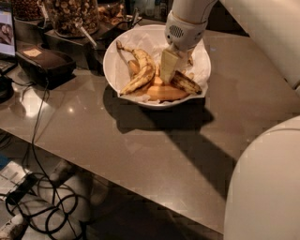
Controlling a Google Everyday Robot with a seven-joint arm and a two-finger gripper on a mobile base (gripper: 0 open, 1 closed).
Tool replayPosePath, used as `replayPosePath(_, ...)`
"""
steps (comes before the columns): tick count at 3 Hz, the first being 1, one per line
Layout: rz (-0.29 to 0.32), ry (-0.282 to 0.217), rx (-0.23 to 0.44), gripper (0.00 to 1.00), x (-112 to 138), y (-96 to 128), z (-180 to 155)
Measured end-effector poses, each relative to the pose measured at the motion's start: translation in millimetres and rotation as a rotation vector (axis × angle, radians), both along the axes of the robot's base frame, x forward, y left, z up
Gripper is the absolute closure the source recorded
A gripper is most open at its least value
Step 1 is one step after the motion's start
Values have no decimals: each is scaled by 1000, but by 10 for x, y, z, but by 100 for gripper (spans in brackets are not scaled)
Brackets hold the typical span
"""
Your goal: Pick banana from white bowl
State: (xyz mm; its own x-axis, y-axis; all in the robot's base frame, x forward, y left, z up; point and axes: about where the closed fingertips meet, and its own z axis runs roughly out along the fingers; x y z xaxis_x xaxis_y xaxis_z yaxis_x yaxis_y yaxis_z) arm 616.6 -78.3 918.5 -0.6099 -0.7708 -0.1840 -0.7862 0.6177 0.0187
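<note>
From my station I count one white bowl (110,70), sitting in the upper middle of the frame on the grey table (140,140) and lined with crumpled white paper. Inside it I can make out three bananas for certain. One is a strongly curved spotted banana (140,72) with a thin stem, on the left side. One is a smooth orange-yellow banana (161,93), lying along the near edge. The third is the banana (187,84) I am after, streaked dark brown, lying on the right side of the bowl with one end toward the near right rim. There may be a fourth piece tucked behind the curved one; I cannot tell.

There is one arm (185,26), white, entering from the top of the frame right of centre and dropping steeply into the bowl. The gripper (168,70) points down and slightly left, its tip low among the fruit at the bowl's centre, right at the upper-left end of the mottled banana. The claw is partly open and closing; I cannot tell whether it is holding anything.

In the upper left stand one black box (44,63) and jars of snacks (70,14). Cables (42,206) coil at lower left, and the robot's white body (267,187) fills the lower right.
</note>
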Motion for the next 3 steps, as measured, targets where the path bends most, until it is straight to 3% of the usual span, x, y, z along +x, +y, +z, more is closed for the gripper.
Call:
replayPosePath(1, 0, 0, 0, 85, 0, -1, 0)
replayPosePath(2, -3, -11, 9, 100, -31, -43, -16)
replayPosePath(3, -2, -14, 11, 100, -25, -39, -16)
